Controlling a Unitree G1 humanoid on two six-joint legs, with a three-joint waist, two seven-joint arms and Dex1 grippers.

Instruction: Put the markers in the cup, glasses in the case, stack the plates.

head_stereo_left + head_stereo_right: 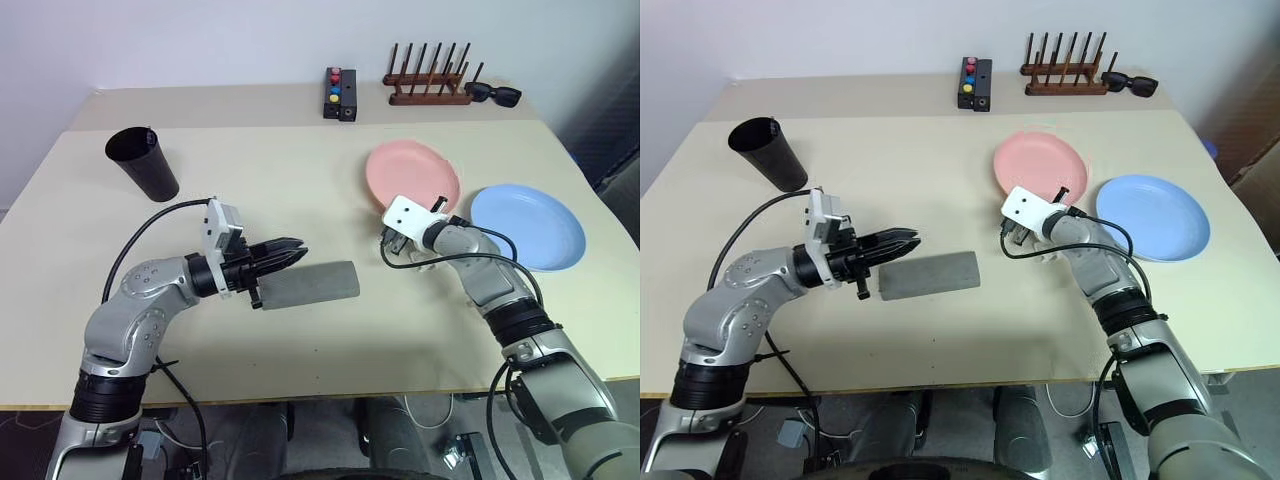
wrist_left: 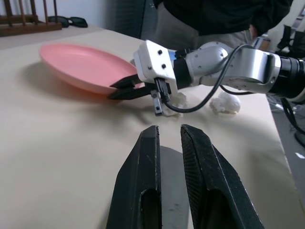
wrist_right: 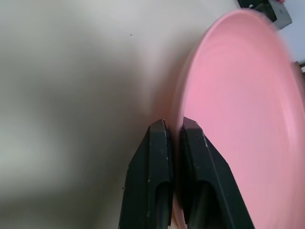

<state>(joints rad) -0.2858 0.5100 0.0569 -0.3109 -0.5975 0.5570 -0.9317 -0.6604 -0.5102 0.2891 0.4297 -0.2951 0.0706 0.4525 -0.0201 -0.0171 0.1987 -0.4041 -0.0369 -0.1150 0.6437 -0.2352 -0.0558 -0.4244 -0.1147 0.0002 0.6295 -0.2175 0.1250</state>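
A beige table (image 1: 300, 380) carries a few extras along its far edge: a small black box (image 1: 341, 93) topped with coloured buttons (red, blue and yellow), a dark wooden rack (image 1: 430, 88) of upright pegs just to its right, and black sunglasses (image 1: 493, 94) lying beside the rack's end. Crumpled white paper (image 2: 225, 102) sits on the tabletop nearer the front. Behind the table's edge, in the left wrist view, a person (image 2: 209, 21) in a dark top stands.

Smooth matt plastic pink plate (image 1: 412, 175) and blue plate (image 1: 528, 226); felt-like grey case (image 1: 310, 285); wooden rack (image 1: 430, 84).
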